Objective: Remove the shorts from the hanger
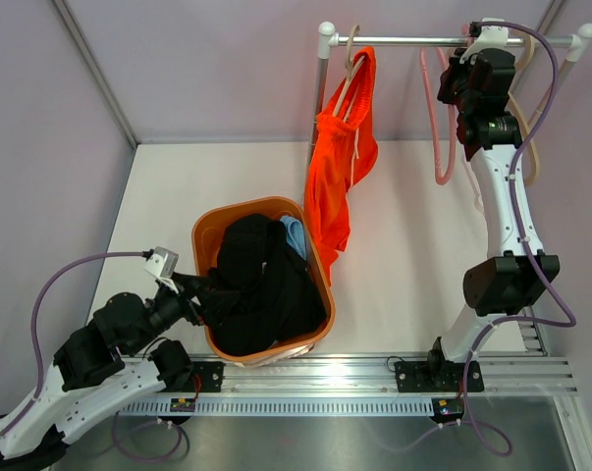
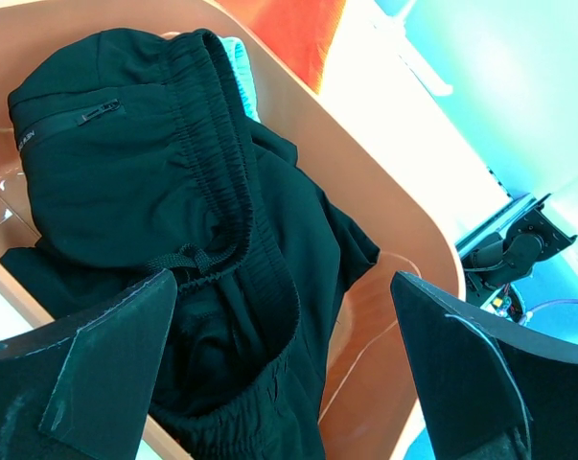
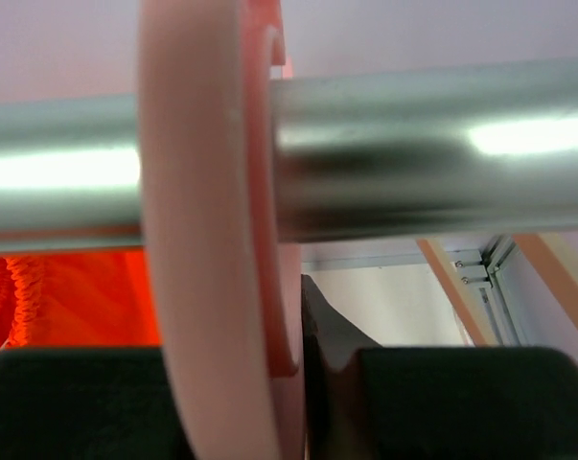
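Note:
The bright orange shorts [image 1: 342, 157] hang from a cream hanger [image 1: 352, 71] at the left end of the metal rail [image 1: 413, 41]. The black shorts [image 1: 259, 285] lie piled in the orange basket [image 1: 209, 235], with the light blue shorts [image 1: 296, 234] showing at the far edge. In the left wrist view the black shorts [image 2: 145, 163] fill the basket [image 2: 384, 192]. My left gripper [image 1: 192, 294] [image 2: 281, 287] is open and empty over the basket's near-left rim. My right gripper [image 1: 472, 54] [image 3: 298, 383] is up at the rail, shut on the hook of an empty pink hanger [image 1: 439, 118] [image 3: 212, 240].
A beige hanger [image 1: 527, 147] hangs on the rail right of my right arm. The rack's white posts [image 1: 325, 39] stand at both ends of the rail [image 3: 423, 163]. Grey walls close in the white table [image 1: 413, 265] at the back and sides.

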